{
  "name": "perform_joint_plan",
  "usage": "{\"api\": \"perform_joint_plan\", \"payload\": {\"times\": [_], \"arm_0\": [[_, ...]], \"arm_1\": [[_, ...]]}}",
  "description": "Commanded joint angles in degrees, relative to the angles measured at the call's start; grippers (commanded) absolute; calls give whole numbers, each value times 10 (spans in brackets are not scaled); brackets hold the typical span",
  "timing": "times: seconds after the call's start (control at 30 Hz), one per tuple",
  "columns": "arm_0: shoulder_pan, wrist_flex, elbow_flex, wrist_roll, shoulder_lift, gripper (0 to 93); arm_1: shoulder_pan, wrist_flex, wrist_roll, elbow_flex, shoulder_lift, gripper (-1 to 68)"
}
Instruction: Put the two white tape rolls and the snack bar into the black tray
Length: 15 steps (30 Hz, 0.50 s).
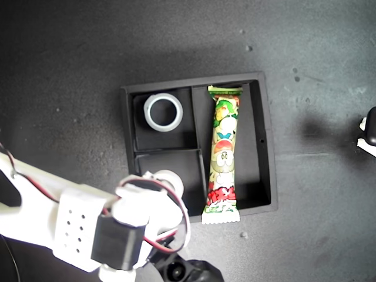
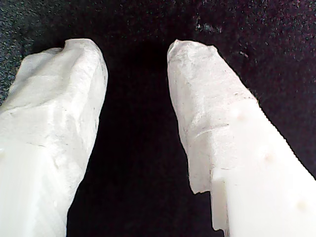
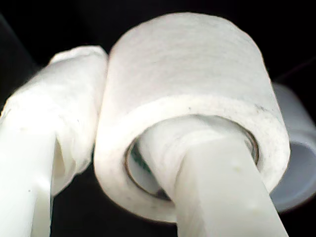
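The black tray (image 1: 265, 147) lies mid-table. One white tape roll (image 1: 163, 111) rests in its small far compartment on the exterior view's left. The snack bar (image 1: 224, 153) lies in the long compartment, its near crimped end over the tray wall. My second gripper (image 3: 123, 113) is shut on the other white tape roll (image 3: 187, 98), one finger through its hole and one outside. In the exterior view this roll (image 1: 169, 176) hangs over the near small compartment. The first roll (image 3: 296, 163) shows behind it. My first gripper (image 2: 136, 54) is open, with only dark surface between its fingers.
The second arm's white body (image 1: 76, 223) with red and black wires covers the exterior view's lower left. Part of another arm (image 1: 370, 129) shows at that view's right edge. The dark speckled table (image 1: 88, 59) surrounds the tray.
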State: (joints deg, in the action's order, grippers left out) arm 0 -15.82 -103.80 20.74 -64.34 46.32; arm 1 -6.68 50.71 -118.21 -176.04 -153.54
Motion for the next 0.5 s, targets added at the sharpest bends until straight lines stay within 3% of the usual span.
{"api": "perform_joint_plan", "payload": {"times": [0.0, 0.03, 0.13, 0.17, 0.23, 0.47], "arm_0": [[0, -10, -57, 0, -17, 1], [0, -10, -69, 1, -25, 1], [1, -11, -85, 4, -41, 1], [2, -11, -91, 4, -48, 1], [3, -11, -99, 5, -60, 1], [8, -12, -95, -3, -80, 1]], "arm_1": [[3, 1, 14, -24, 4, 120], [7, 1, 26, -24, 4, 158], [10, 11, 18, -24, 4, 142], [10, 12, 17, -24, 4, 119], [10, 12, 15, -24, 4, 11], [10, 13, 12, -24, 4, 0]]}}
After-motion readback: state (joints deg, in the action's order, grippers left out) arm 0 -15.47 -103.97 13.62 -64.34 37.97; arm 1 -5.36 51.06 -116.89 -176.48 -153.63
